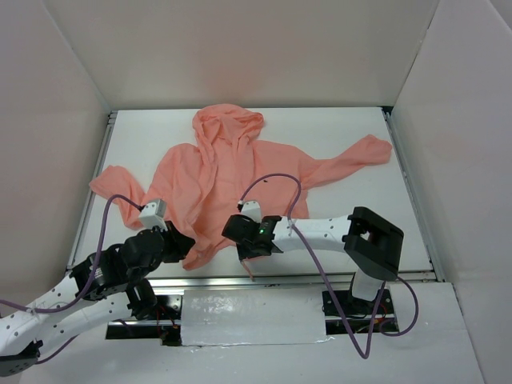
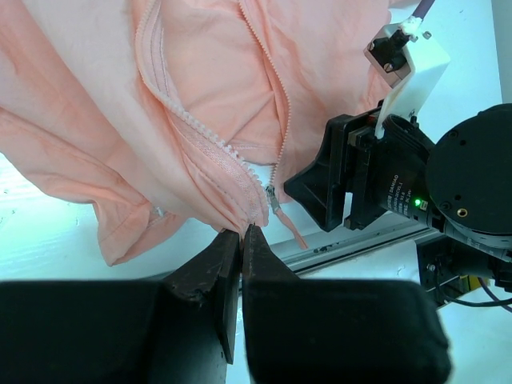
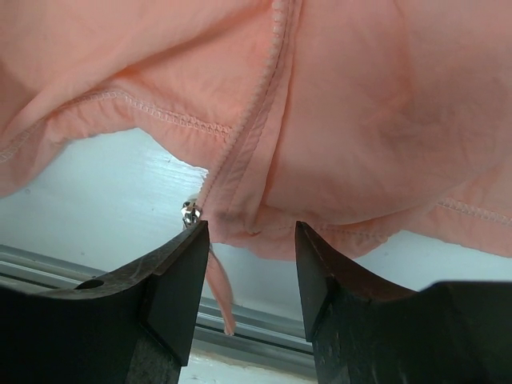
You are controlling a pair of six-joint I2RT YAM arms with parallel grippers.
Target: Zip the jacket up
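The salmon-pink jacket (image 1: 240, 176) lies spread flat and unzipped, hood farthest from both grippers. The left gripper (image 2: 242, 234) pinches its bottom hem tight. The right gripper (image 3: 250, 232) gapes wide, with the hem and zipper pull (image 3: 190, 211) at its fingertips.

White table (image 1: 360, 228), metal rail (image 1: 320, 278) along near edge. Carries a salmon-pink jacket (image 1: 232, 180), spread front up, zipper open. Hood (image 1: 228, 124) toward far side, hem at near edge, just beside the rail. Right-hand sleeve (image 1: 356, 158) stretched toward far right corner; left-hand sleeve (image 1: 116, 186) reaching the left edge. Pink zipper pull (image 2: 292, 232) draped over the rail.
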